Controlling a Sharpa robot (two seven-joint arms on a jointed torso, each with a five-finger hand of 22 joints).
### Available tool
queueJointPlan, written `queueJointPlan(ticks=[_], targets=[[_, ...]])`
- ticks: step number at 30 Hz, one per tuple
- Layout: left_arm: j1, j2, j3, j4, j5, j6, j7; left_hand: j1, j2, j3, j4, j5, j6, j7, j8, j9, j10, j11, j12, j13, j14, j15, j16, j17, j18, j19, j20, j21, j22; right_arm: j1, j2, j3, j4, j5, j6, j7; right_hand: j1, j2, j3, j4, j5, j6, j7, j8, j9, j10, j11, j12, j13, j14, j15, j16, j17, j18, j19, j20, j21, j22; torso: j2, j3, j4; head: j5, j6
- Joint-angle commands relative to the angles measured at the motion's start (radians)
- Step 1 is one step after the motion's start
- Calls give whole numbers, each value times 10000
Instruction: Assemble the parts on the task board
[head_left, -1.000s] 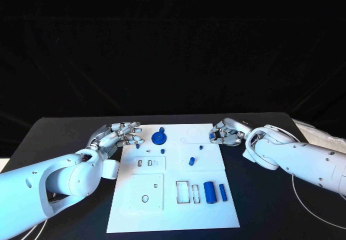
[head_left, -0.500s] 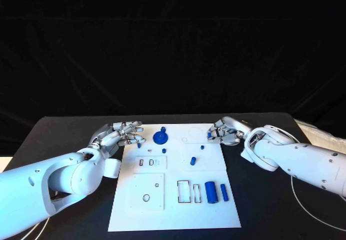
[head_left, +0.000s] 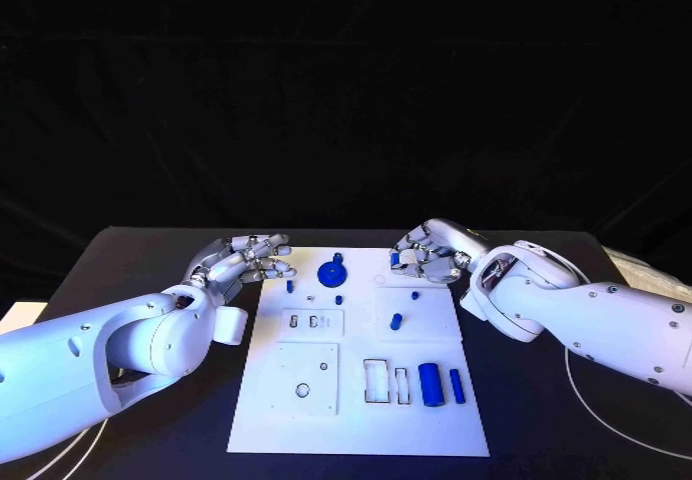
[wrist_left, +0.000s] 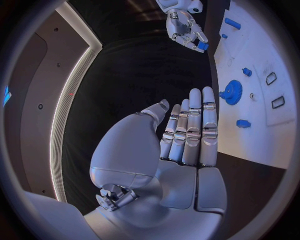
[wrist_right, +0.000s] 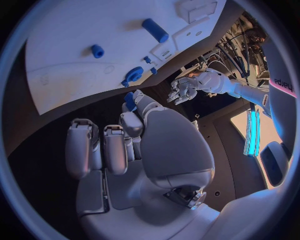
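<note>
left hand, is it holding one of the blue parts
No. In the left wrist view the left hand has its fingers straight and together with nothing in them, and the blue gear lies apart on the white board.

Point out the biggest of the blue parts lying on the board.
The blue gear at the task board's far end, near the left hand: round and toothed, wider than the cylinders and small pegs.

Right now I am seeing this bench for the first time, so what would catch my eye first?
The white task board in the middle of the black table, dotted with small blue parts, the blue gear at its far end the boldest. The two silver hands flank that far end: the left hand at the board's left edge holds nothing, while the right hand pinches a small blue part in its fingers over the far right corner.
</note>
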Motion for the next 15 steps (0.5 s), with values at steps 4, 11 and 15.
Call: queueJointPlan(ticks=[4,11,15], targets=[[56,32,10,-9,27,111,87,1,-105,53,-10,14,-73,-7,64,15,-82,-3,49,-14,-80,-24,40,16,63,-51,46,-61,10,-173,630,-80,294,-921,-396,-1367,30,218,56,-121,151,184,-142,36,203,-71,-19,-105,-49,692,-65,-12,755,-180,-3,-96,-3,-20,-121,-125,53,96,-28],[74,92,10,-17,30,102,88,-2,-107,55,-11,13,-74,-6,64,15,-84,-2,49,-14,-81,-23,41,16,63,-51,46,-62,10,-506,1446,-203,360,-1688,112,-2150,-77,245,52,-112,16,101,-109,-25,203,-116,6,-217,-118,690,-48,-25,743,-188,19,-91,9,8,-110,-163,84,211,-28],[88,127,10,-29,31,99,85,-2,-107,55,-11,13,-74,-6,64,15,-84,-2,49,-14,-81,-23,41,16,63,-51,46,-62,10,-665,1848,-255,243,-2053,275,-2335,-96,245,50,-115,-10,83,-101,-39,203,-128,12,-242,-133,689,-44,-28,740,-191,28,-89,16,22,-140,-174,80,302,-141]])
